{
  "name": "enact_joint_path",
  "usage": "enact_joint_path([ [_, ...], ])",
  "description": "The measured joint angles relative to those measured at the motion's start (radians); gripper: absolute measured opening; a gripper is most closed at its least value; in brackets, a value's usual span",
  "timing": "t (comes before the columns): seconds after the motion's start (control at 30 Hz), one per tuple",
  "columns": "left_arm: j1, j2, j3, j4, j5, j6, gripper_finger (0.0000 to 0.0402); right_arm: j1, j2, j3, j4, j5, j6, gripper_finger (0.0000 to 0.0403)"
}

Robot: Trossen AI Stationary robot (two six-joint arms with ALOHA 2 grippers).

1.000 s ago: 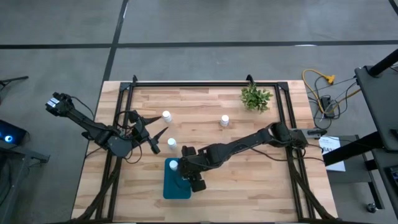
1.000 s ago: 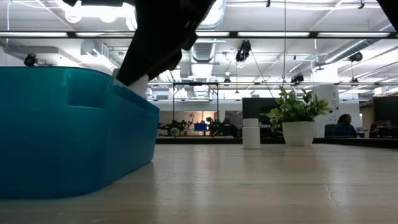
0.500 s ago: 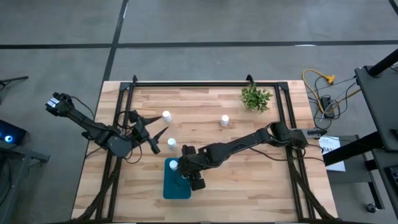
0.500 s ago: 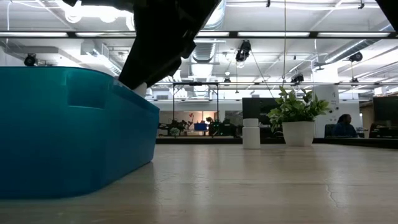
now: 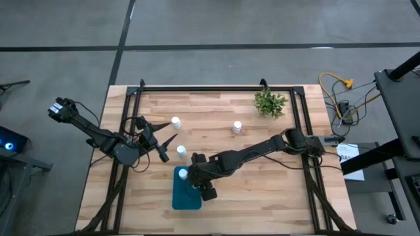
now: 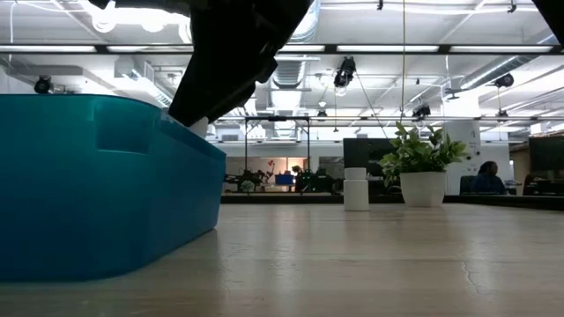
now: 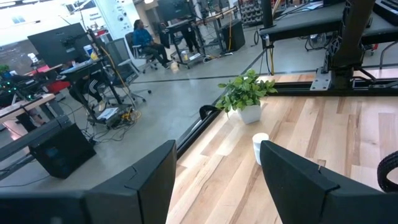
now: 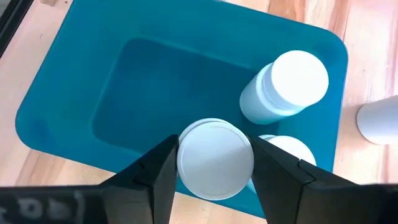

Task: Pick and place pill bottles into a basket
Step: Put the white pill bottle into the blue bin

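Right hand (image 8: pixel 214 163) is over the teal basket (image 5: pixel 186 196), near the worktop's (image 5: pixel 262 190) front edge, w/ its fingers (image 8: pixel 157 171) closed on a white pill bottle (image 8: pixel 215 158). Wrist view: the held bottle's cap sits btwn both fingers, above the basket's inside. 2 more bottles already in the basket: one upright by the wall (image 8: pixel 287 88), another (image 8: pixel 287 149) partly hidden behind the held one & the finger. A further white bottle (image 8: pixel 377 119) shows just outside the basket on the wood.

High view: 3 bottles on the worktop outside the basket — one (image 5: pixel 176 122) toward the back left, one (image 5: pixel 237 127) mid-back near the small potted plant (image 5: pixel 270 102), one (image 5: pixel 180 151) just behind the basket, close to the left hand.

Left hand (image 5: pixel 162 145) hangs at the worktop's left side, fingers spread wide, holding nothing. Its wrist view shows the plant (image 7: pixel 245 98) & a bottle (image 7: pixel 260 148) ahead, btwn the 2 fingers.

Low view: basket wall (image 6: pixel 97 185) fills the left, dark right arm (image 6: pixel 233 53) dropping into it; bottle (image 6: pixel 356 188) & plant (image 6: pixel 421 167) stand far back.
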Motion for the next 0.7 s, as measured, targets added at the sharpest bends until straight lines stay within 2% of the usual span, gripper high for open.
enact_joint_path([
  [0.43,0.0,0.0,0.0,0.0,0.0,0.0,0.0215,0.0,0.0,0.0,-0.012,-0.026,0.007,0.0204],
  [0.7,0.0,0.0,0.0,0.0,0.0,0.0,0.0215,0.003,0.0,0.046,-0.009,-0.025,-0.037,0.0206],
])
